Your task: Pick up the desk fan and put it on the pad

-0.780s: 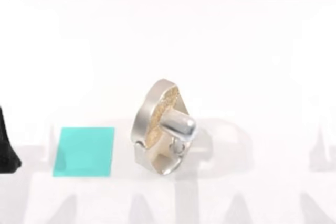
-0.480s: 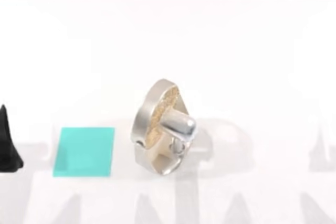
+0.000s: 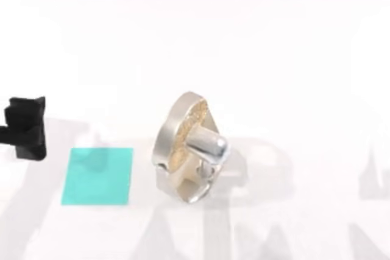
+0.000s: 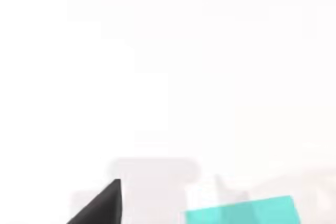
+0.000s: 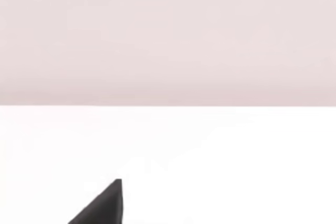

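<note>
The desk fan (image 3: 186, 147) stands near the middle of the table, its silver-grey ring on edge around a tan-gold grille, with the shiny hub pointing to the right. The teal pad (image 3: 97, 176) lies flat to its left, a small gap apart; one edge of the pad (image 4: 241, 211) shows in the left wrist view. My left gripper (image 3: 27, 127) hovers at the table's left edge, just beyond the pad's far left corner and well away from the fan. It is open and holds nothing. My right gripper (image 5: 168, 208) is outside the top view, open and empty over bare table.
The white table (image 3: 274, 59) stretches back to a pale pink wall (image 5: 168, 35). Grey shadows of the arms fall along the table's front edge.
My left gripper has come in from the lower left edge, moving away from the front and slightly right, so more of it shows. The fan and pad have not moved.
</note>
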Tool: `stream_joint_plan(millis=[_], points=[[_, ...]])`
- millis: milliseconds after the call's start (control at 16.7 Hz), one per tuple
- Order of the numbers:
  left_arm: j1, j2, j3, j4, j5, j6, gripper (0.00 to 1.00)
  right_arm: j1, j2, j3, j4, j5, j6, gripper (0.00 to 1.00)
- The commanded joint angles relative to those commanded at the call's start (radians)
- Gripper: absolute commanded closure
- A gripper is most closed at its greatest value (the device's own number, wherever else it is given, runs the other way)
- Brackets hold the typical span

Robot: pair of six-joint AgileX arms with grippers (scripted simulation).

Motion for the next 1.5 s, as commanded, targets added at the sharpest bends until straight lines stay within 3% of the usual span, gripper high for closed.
stream_joint_plan(millis=[540,840,1080,1500], points=[[-0.288,0.943,0.928,-0.67,0.0,-0.074,0.0,0.0,0.0,0.0,0.0,0.0,0.0,0.0],[-0.401,1.312,1.295,-0.93,0.001,-0.101,0.0,0.0,0.0,0.0,0.0,0.0,0.0,0.0],[-0.443,1.439,1.424,-1.024,0.002,-0.111,0.0,0.0,0.0,0.0,0.0,0.0,0.0,0.0],[-0.441,1.441,1.41,-1.01,0.002,-0.109,0.0,0.0,0.0,0.0,0.0,0.0,0.0,0.0]])
